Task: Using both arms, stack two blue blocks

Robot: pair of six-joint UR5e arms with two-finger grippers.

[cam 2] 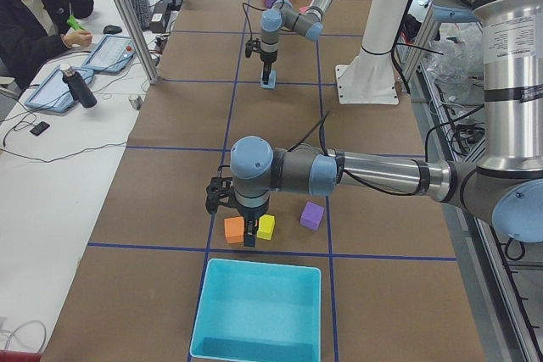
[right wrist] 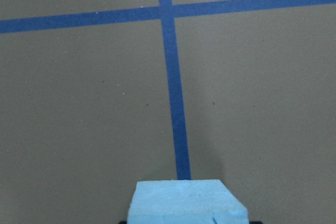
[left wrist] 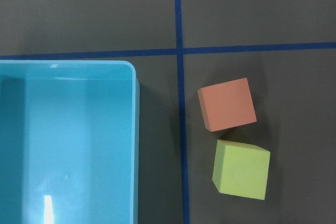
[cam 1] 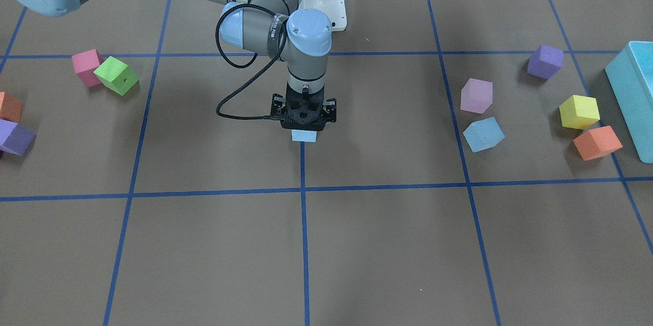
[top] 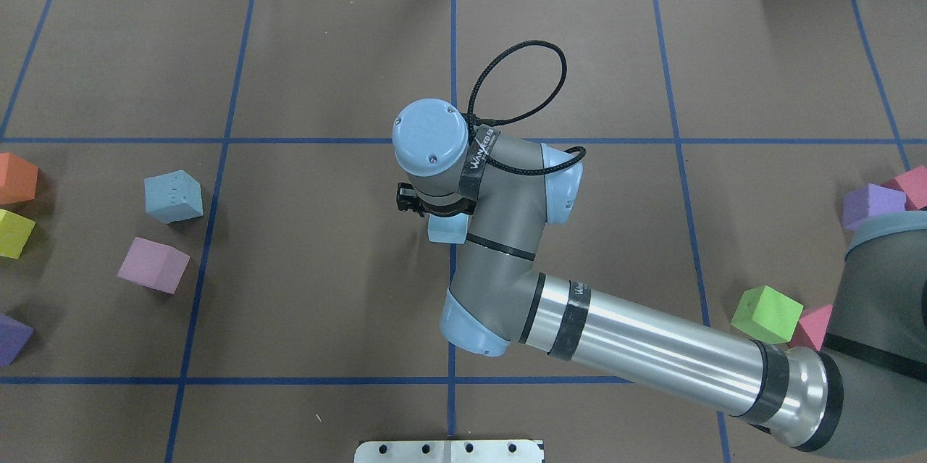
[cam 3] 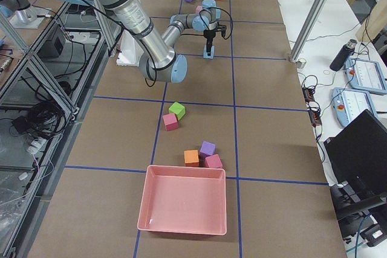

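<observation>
You have two pale-blue foam cubes: first cube (cam 1: pixel 304 136) under right gripper (cam 1: pixel 304 128), well apart from turquoise plastic tray (cam 1: pixel 627 91); second cube (cam 1: pixel 483 134) nearer it. Left gripper (cam 2: pixel 247 233) just beside tray. Left gripper open; can't tell right grip.

matt foam blue block (right wrist: pixel 186 200), glossy plastic turquoise box (left wrist: pixel 68 140), polished metal right arm (top: pixel 652 347)

You'll see one blue cube (cam 1: pixel 304 135) under the right gripper (cam 1: pixel 304 130), over the middle tape line. The other blue cube (cam 1: pixel 483 134) lies skewed on the table, well apart on the left side.
</observation>
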